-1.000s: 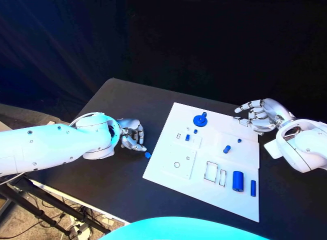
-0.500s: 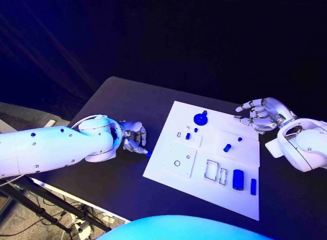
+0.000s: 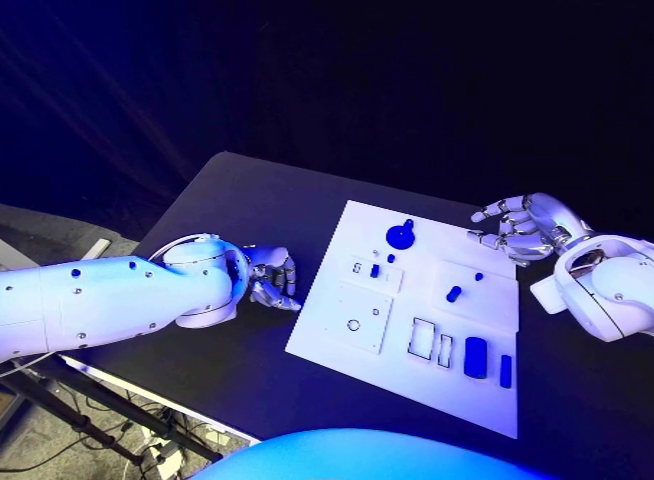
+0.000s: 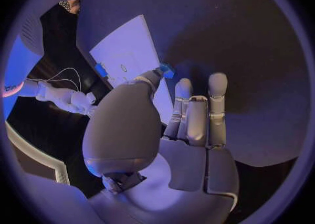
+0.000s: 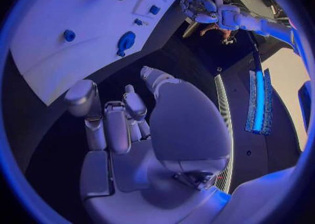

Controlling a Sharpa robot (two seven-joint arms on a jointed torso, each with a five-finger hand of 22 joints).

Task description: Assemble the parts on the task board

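Black table (image 3: 241, 200) against dark curtains is what I'm working over. My left hand (image 3: 274, 280) hovers above it, just off the near-left edge of the flat white task board (image 3: 414, 310). In the left wrist view a small blue plastic piece (image 4: 164, 70) sits right at the thumb tip beside the straightened fingers (image 4: 217, 103), but I cannot tell whether it is pinched or only touched. I judge it light, rigid and slick. It is tiny enough to squirt out of a grip, so I would take it across its short sides with the fingertips. Outward from that hand I count seven more blue parts on the board: two little pegs (image 3: 373, 270), a round knob (image 3: 401, 237), a dot (image 3: 480, 277), a short stub (image 3: 454, 294), a fat cylinder (image 3: 476, 357) and a slim bar (image 3: 506, 371). My right hand (image 3: 522, 228) hovers past the board's far corner, fingers loosely apart and holding nothing.
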